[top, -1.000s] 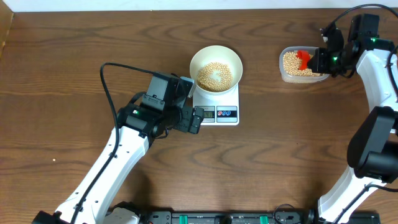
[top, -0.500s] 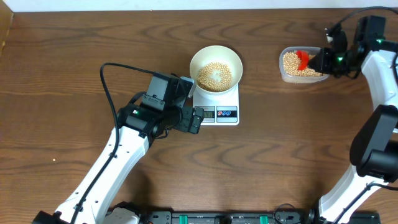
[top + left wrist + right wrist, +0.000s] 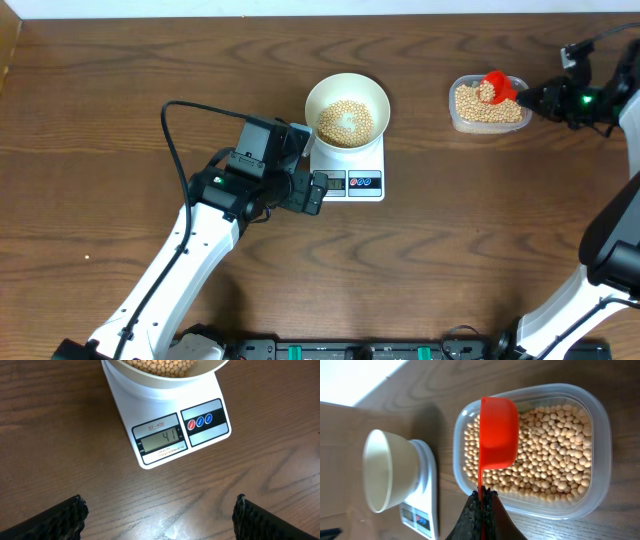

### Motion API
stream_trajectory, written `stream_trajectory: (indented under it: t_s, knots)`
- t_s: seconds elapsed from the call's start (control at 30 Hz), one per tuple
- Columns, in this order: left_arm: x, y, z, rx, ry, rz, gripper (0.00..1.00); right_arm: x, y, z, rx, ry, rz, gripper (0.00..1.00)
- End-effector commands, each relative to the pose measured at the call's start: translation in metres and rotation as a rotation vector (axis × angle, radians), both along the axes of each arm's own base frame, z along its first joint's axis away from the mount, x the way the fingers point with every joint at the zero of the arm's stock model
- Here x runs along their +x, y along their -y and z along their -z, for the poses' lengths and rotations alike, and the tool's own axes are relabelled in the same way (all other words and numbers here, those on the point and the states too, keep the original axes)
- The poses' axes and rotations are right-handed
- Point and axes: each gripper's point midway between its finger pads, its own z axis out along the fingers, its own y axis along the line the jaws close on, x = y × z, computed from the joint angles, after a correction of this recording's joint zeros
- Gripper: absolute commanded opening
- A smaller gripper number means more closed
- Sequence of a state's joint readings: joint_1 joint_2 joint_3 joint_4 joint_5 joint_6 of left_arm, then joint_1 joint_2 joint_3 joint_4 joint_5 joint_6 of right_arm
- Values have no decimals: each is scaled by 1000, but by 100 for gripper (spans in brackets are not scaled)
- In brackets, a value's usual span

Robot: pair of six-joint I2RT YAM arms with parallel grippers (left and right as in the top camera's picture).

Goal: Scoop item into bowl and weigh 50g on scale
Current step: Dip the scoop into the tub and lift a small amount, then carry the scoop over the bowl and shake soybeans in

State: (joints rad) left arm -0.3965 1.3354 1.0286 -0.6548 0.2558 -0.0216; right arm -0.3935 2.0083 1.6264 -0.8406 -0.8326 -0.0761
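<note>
The white bowl (image 3: 347,112) holds tan beans (image 3: 344,122) and stands on the white scale (image 3: 350,170). In the left wrist view the scale (image 3: 170,435) shows 41 on its display. My left gripper (image 3: 159,517) is open and empty over bare table, just in front of the scale. My right gripper (image 3: 481,502) is shut on the thin handle of a red scoop (image 3: 496,432), held above the beans (image 3: 555,455) in the clear tub (image 3: 600,460). The scoop (image 3: 495,86) and tub (image 3: 487,104) sit at the far right in the overhead view.
The table is dark brown wood (image 3: 450,250). The left arm (image 3: 200,250) stretches from the front edge toward the scale. The right arm (image 3: 625,200) runs along the right edge. A pale strip (image 3: 300,8) borders the back of the table.
My right gripper has pulled back to the right and lifted the red scoop out of the beans in the tub. The left arm, bowl and scale have not moved.
</note>
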Motion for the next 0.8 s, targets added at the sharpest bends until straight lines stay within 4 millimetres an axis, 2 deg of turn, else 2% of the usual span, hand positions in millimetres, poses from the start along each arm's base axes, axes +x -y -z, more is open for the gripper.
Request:
stream_trajectory:
  t_s: [0.0,0.1,0.27,0.43,0.63,0.77]
  knots:
    - [0,-1,4,17,-4,6,95,0,-1,-17,146,49,-14,1]
    - [0,-1,4,17,-4,6,95,-1,-4,-28,209,79,-29,1]
    - [0,-1,4,17,-4,6,95,-1,-13,-33,244,92,-54,1]
    - [0,-1,4,17,-4,6,95,0,-32,-39,274,109,-104,1]
    - [0,-1,4,17,-4,6,95,4,-81,-45,247,126,-214,1]
    - [0,-1,4,17,-4,6,95,8,-110,-61,223,163,-284,1]
